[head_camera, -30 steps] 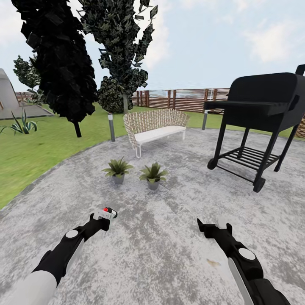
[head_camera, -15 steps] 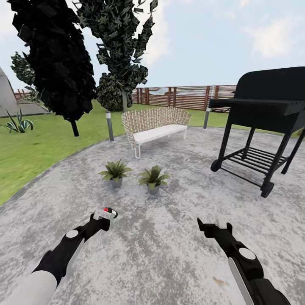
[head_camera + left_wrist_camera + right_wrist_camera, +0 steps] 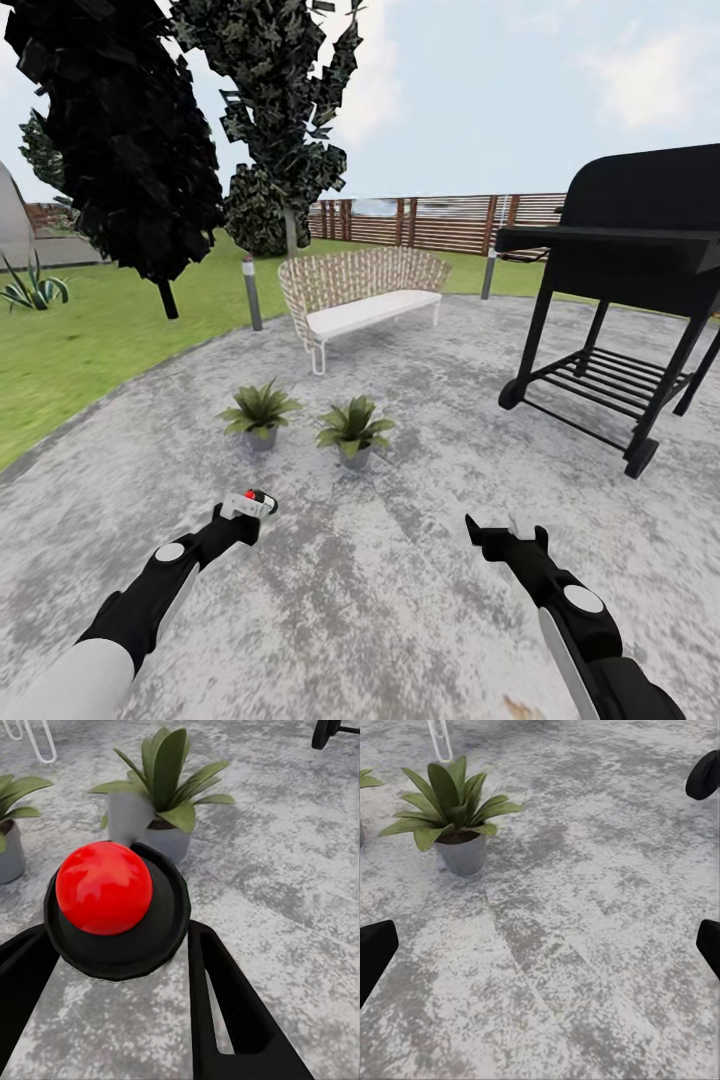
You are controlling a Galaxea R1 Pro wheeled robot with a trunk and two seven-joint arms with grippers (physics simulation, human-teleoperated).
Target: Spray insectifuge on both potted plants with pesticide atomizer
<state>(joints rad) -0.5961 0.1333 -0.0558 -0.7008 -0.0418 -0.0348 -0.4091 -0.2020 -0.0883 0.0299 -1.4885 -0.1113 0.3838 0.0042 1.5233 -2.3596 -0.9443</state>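
Two potted plants (image 3: 305, 425) beyond atomizer (image 3: 105, 889)

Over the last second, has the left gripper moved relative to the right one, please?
No. The left gripper, shut on the pesticide atomizer, keeps its spacing from the right gripper; only the camera shifted.

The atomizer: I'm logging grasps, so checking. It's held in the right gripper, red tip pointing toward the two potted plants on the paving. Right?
Not quite: the atomizer is in the left gripper, not the right. The head view shows it there, and the left wrist view shows its red tip between the fingers, facing the wrist camera, not the two potted plants on the paving. The right gripper is open and empty.
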